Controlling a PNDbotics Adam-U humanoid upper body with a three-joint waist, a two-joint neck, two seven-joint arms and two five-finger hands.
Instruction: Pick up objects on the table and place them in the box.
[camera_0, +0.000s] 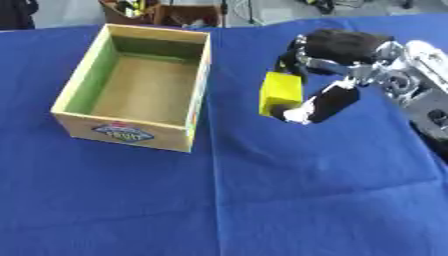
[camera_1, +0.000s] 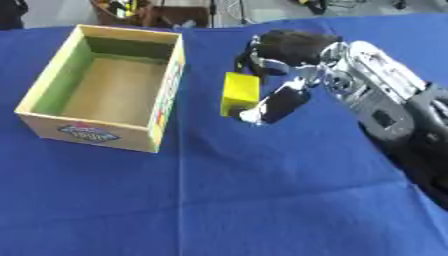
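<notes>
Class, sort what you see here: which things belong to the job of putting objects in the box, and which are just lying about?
Part of the job: yellow block, held in the right hand; open box.

Just there: blue tablecloth; clutter beyond the table's far edge.

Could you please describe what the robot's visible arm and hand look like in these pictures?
Only the right arm shows. Its forearm is silver-grey metal with round joint housings and a dark inset panel, turning black toward the elbow. The right hand is mostly black with silver links; its thumb is black with a whitish tip. No cables or markings can be made out.
</notes>
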